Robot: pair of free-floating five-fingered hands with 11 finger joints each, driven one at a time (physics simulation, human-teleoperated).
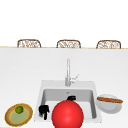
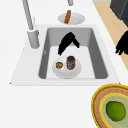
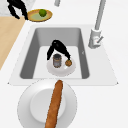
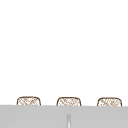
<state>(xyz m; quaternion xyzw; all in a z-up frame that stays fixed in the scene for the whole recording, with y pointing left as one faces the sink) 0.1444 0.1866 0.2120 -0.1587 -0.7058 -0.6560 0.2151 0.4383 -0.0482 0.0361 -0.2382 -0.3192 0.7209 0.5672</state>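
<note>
Right hand [image 3: 57, 47] curled over jar [image 3: 57, 60]

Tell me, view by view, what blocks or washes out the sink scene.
Front view: a big red ball close to the camera hides the basin's middle and most of the right hand. Left side view: nothing covers the white plate in the sink. Upper view: blank white above the counter.

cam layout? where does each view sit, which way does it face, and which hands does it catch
Front: before the sink, facing the faucet; left hand, right hand.
Left side: from the sink's left, looking along it; right hand over the jar, left hand.
Right side: from the right, bread nearest; both hands.
Upper: faces above the sink, chairs.
Side views share jar, lime plate.
</note>
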